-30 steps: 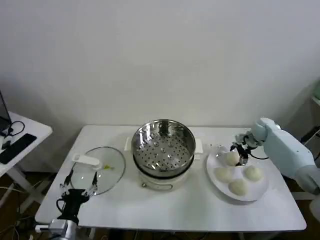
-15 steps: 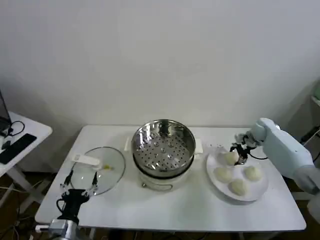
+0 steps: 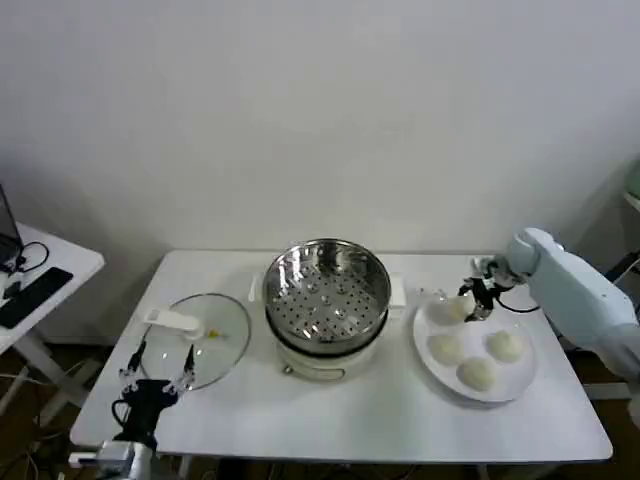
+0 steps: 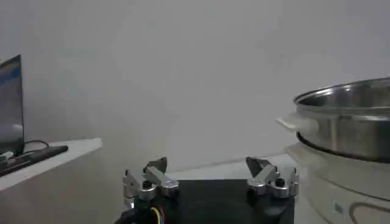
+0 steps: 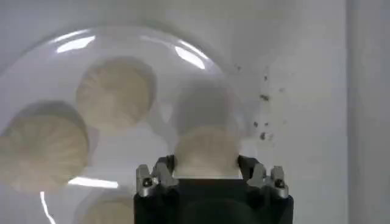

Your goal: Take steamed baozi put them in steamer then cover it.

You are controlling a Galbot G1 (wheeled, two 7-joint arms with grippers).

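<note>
A white table (image 3: 370, 420) stands against a plain white wall (image 3: 320, 110), and a second white side table (image 3: 50, 262) with a dark keyboard and cables sits off to the far left. At the centre of the table, the steamer (image 3: 327, 300) stands uncovered, its shiny perforated basket holding nothing, on a cream pot base. To its left the cover (image 3: 195, 340) lies flat on the tabletop, its white handle toward the far left side. To the right of the steamer a flat white plate (image 3: 520, 385) carries the steamed baozi: three buns (image 3: 478, 350) rest on it, in the middle and toward its near and right sides.

The right gripper (image 3: 477, 298) hangs over the far left part of the plate, its fingers closed around the fourth bun (image 3: 455, 309); in the right wrist view that bun (image 5: 206, 152) sits between the two fingers, with its shadow on the plate beneath, so it appears lifted just clear. The left gripper (image 3: 160, 368) waits at the near left edge of the table, just in front of the cover, its fingers (image 4: 150, 178) spread apart and holding nothing.
</note>
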